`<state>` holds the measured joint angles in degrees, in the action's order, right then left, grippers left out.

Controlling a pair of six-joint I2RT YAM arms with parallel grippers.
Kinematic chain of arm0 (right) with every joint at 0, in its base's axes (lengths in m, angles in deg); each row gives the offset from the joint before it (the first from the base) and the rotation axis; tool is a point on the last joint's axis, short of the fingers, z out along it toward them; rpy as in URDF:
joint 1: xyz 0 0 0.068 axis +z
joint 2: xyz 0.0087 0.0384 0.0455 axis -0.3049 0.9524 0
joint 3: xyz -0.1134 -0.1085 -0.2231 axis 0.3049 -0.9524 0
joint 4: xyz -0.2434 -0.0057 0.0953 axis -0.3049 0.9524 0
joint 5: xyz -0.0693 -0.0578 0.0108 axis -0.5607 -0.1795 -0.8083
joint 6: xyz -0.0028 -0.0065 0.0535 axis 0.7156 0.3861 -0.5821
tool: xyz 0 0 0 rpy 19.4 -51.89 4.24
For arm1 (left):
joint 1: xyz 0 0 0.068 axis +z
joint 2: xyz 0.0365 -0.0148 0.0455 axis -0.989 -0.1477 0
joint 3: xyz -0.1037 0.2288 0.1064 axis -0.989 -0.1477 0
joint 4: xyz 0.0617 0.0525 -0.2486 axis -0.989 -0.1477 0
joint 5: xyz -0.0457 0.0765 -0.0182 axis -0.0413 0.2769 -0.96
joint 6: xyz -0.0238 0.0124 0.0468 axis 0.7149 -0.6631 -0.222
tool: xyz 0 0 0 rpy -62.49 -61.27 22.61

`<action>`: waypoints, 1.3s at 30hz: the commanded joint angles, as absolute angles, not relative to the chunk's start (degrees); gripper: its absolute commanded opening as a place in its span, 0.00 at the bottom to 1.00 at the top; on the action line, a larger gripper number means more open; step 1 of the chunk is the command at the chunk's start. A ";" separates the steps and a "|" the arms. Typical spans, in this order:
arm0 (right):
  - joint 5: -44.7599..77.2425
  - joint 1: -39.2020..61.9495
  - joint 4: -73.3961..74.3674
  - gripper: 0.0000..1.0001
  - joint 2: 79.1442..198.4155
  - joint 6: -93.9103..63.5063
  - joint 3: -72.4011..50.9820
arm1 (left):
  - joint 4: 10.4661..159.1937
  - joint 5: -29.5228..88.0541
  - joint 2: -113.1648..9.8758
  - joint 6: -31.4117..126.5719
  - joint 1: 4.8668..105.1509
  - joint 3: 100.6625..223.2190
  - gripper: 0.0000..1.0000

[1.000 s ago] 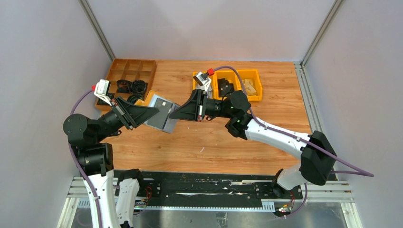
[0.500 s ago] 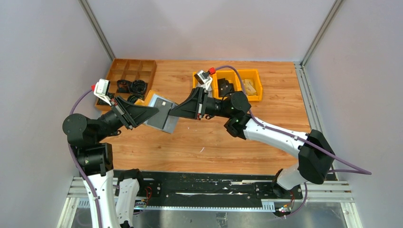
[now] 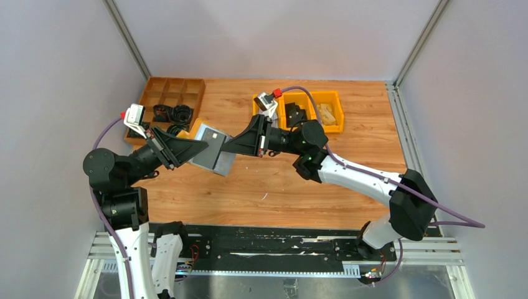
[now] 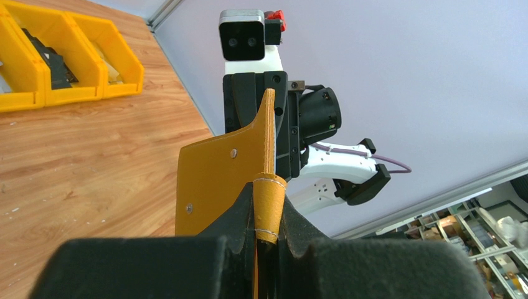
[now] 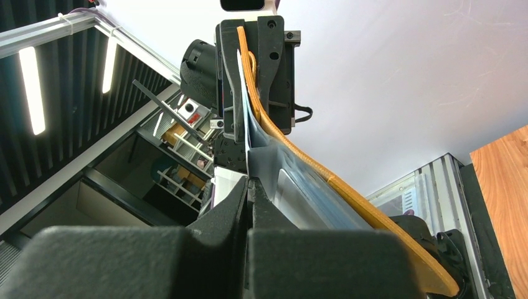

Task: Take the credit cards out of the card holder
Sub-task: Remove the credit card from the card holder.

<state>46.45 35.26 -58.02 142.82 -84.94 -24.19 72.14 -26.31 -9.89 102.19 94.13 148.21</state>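
The mustard-yellow card holder [image 3: 212,151] hangs open in the air between both grippers, its grey inside facing up. My left gripper [image 3: 203,146] is shut on the holder's yellow edge, which shows between my fingers in the left wrist view [image 4: 269,208]. My right gripper [image 3: 226,149] is shut on a thin pale credit card edge [image 5: 244,124] that lies against the grey-blue sleeve, beside the curved yellow cover [image 5: 348,193]. The card's face is mostly in view from above. Each gripper faces the other across the holder.
A wooden compartment tray [image 3: 176,92] with black rings stands at the back left. Yellow bins [image 3: 324,99] with black and tan pieces stand at the back, behind the right gripper; they also show in the left wrist view [image 4: 75,81]. Grey walls close both sides.
The right gripper has shifted slightly up and left at the holder's right edge. The left arm and the holder have barely moved.
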 commanded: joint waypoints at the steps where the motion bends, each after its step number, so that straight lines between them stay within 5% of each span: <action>1: 45.45 34.81 -60.78 0.00 140.82 -83.90 -26.30 | 71.66 -25.49 -9.89 101.29 93.90 148.35 0.00; 35: 40.94 35.39 -62.09 0.00 137.93 -82.84 -32.12 | 71.92 -25.16 -10.52 102.92 93.90 151.55 0.00; 37: 41.07 35.75 -62.19 0.00 138.71 -82.88 -30.66 | 70.71 -25.28 -9.78 102.31 93.90 150.30 0.10; 39: 41.35 36.09 -62.16 0.00 139.73 -82.98 -29.12 | 69.42 -25.60 -8.95 101.95 93.90 148.84 0.30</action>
